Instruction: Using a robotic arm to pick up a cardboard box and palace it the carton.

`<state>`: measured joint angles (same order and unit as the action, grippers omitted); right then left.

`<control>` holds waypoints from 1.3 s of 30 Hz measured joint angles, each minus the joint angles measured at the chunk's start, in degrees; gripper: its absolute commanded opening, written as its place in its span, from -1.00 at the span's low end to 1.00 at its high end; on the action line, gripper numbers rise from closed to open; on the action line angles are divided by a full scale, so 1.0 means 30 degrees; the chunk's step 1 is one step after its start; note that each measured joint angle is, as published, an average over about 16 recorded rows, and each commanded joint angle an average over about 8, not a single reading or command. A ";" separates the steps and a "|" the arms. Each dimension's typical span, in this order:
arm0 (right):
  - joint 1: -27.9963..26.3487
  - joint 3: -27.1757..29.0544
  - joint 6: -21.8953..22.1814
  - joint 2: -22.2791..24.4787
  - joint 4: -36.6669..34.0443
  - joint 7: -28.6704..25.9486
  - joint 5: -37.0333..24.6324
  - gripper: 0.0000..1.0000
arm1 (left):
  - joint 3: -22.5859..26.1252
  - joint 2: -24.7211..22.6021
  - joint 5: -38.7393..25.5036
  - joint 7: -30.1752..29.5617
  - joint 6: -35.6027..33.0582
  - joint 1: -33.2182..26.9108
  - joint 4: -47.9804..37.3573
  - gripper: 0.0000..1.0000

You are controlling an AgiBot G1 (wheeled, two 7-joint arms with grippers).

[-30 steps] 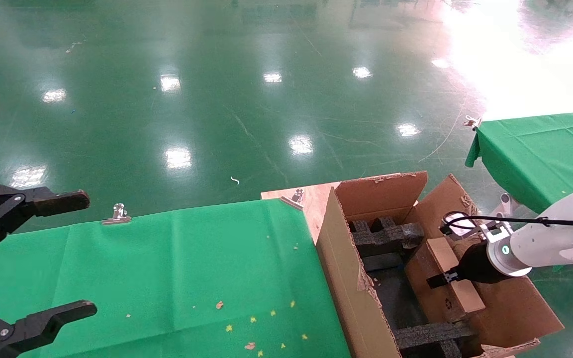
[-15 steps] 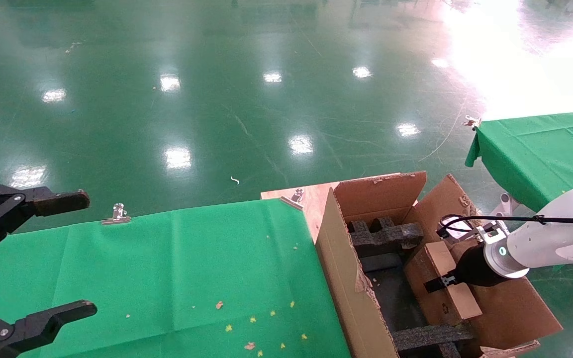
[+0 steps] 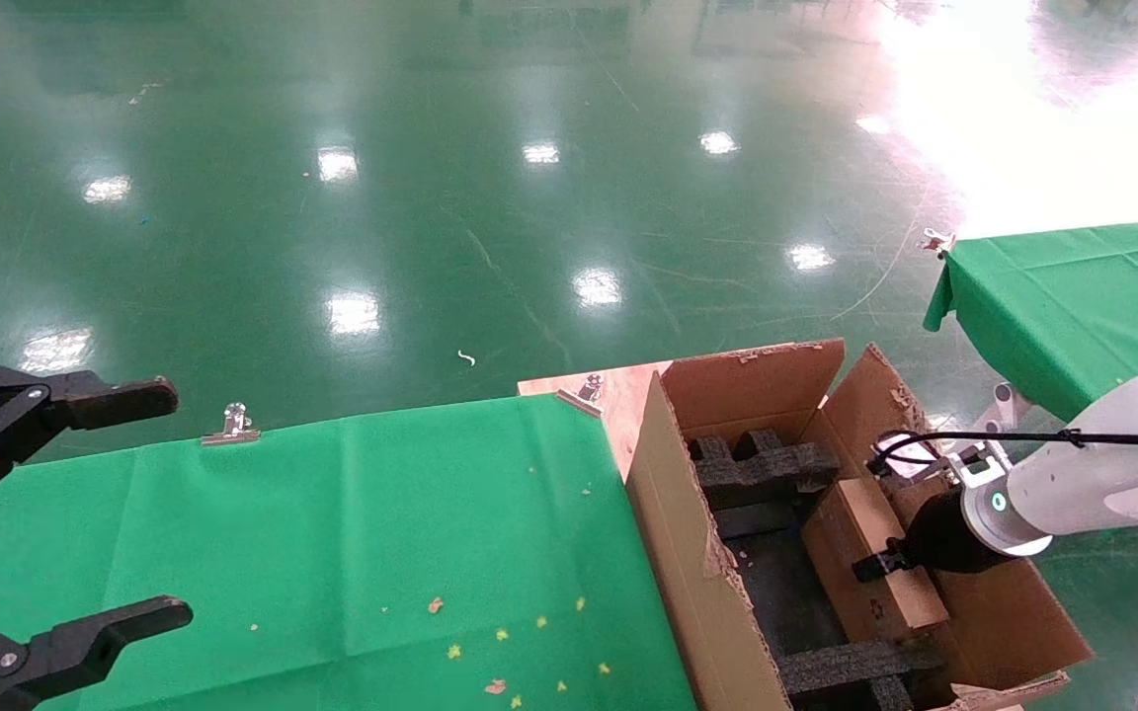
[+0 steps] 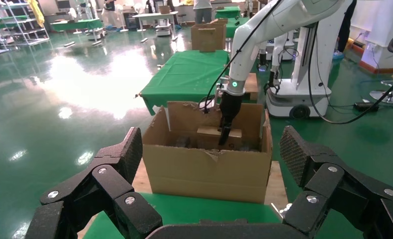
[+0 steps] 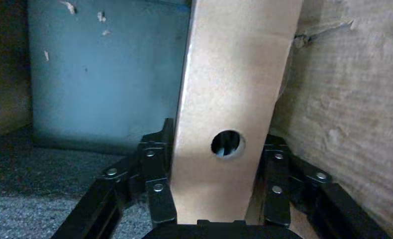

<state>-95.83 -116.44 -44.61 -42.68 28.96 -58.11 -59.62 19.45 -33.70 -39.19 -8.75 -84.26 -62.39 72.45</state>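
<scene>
The white-and-silver robotic arm (image 3: pixel 1083 484) reaches in from the right. My right gripper (image 3: pixel 880 565) is opening to release the slim brown cardboard box (image 3: pixel 831 543), which stands on edge inside the large carton (image 3: pixel 678 553), by the carton's right wall. In the right wrist view the black fingers (image 5: pixel 157 164) stand loosely beside both broad faces of the box (image 5: pixel 234 74), whose narrow side with its round hole faces the camera. The left wrist view shows the carton (image 4: pixel 204 172) with the box (image 4: pixel 208 132) in it. My left gripper (image 3: pixel 169 504) is open and empty over the table's left end.
Black foam inserts (image 3: pixel 767 469) sit at the carton's far and near ends. A green-clothed table (image 3: pixel 332 533) with metal clips (image 3: pixel 231 425) adjoins the carton's left. A second green table (image 3: pixel 1073 296) stands at the far right. Glossy green floor lies beyond.
My right gripper has opened a little around the box. The carton's right flap has shifted slightly. The left arm has not moved.
</scene>
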 measured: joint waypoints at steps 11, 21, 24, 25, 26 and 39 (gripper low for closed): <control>-0.0552 -0.0010 0.0246 0.0277 0.0466 -0.0049 -0.0222 1.00 | 0.0003 0.0001 0.0002 0.0002 0.0000 -0.0002 -0.0002 1.00; -0.2093 0.0353 0.0952 0.1097 0.2136 0.0075 -0.0399 1.00 | 0.0006 0.0002 0.0004 0.0003 0.0001 -0.0002 -0.0002 1.00; -0.2823 0.0663 0.1357 0.1637 0.3253 0.0281 -0.0352 1.00 | 0.0007 0.0002 0.0004 0.0004 0.0001 -0.0003 -0.0002 1.00; -0.3084 0.0788 0.1507 0.1855 0.3711 0.0369 -0.0321 1.00 | 0.0007 0.0002 0.0004 0.0004 0.0001 -0.0003 -0.0002 1.00; -0.3347 0.0921 0.1659 0.2092 0.4204 0.0466 -0.0283 1.00 | 0.0008 0.0002 0.0005 0.0004 0.0001 -0.0003 -0.0002 1.00; -0.5916 0.3065 0.2745 0.5561 1.1597 0.2171 0.1213 1.00 | 0.0010 0.0005 0.0011 0.0006 0.0006 -0.0002 -0.0003 1.00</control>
<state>-113.57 -107.24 -36.38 -26.00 63.75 -51.59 -55.98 19.48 -33.68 -39.15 -8.74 -84.25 -62.40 72.44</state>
